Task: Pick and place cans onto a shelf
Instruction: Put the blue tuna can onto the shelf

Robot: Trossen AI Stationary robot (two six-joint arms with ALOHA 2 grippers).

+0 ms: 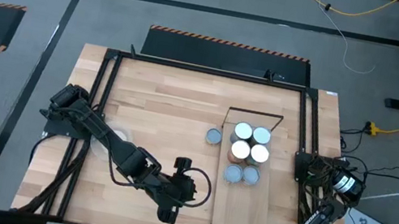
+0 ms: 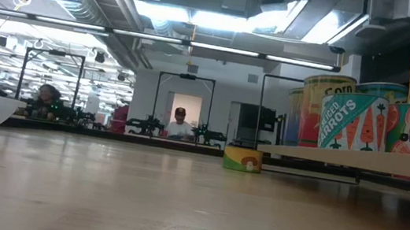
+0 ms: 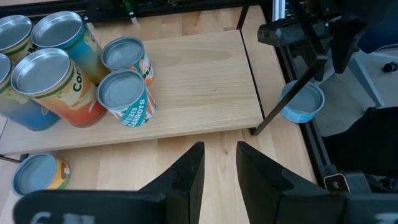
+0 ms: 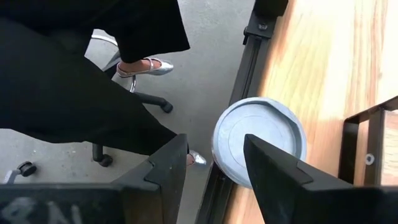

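Six cans [image 1: 248, 153] stand clustered on the shelf [image 1: 242, 206]; another can [image 1: 213, 136] sits on the worktop [image 1: 158, 113] just beside it. My left gripper [image 1: 168, 213] hangs open and empty near the shelf's near end. My right gripper [image 4: 214, 163] hovers open above a blue-grey can [image 4: 260, 140] at the worktop's edge.

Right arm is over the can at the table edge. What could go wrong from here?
The can sits at the very edge of the table; a glancing touch from the open right end effector could tip it to the floor. The left end effector hovers close to the shelf and might bump it.
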